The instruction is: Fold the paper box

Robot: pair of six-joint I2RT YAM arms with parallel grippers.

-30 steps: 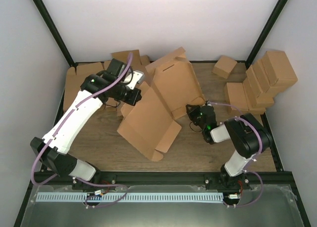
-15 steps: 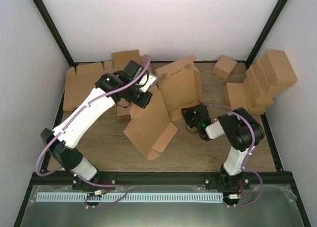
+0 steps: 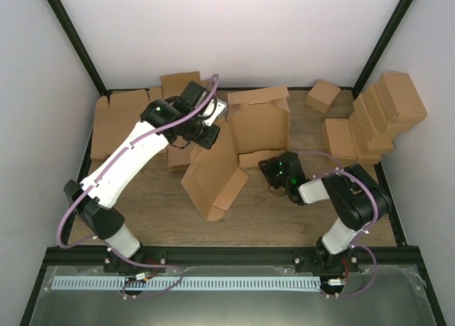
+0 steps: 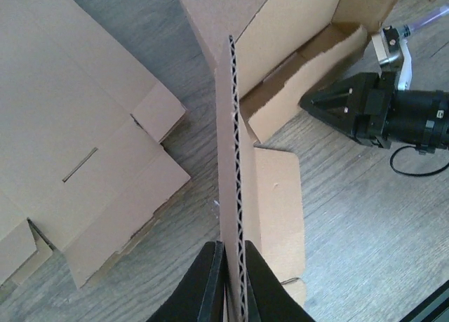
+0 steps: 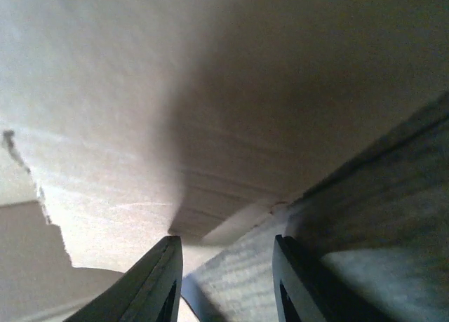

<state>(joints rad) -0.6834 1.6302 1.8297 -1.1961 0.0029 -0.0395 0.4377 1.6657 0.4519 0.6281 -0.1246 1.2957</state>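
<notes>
Pinching paper box edge, between left jaws

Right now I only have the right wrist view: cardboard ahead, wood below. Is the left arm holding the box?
Observer: Yes, the left jaws are shut on the edge of a raised panel of the box.
Operator: Where do my right jaws sit?
Observer: Low over the table, beside the box's short wall, on its right.
Operator: Anything else nearby?
Observer: Flat blanks lie left of the box; ready-made boxes are stacked far right.
</notes>
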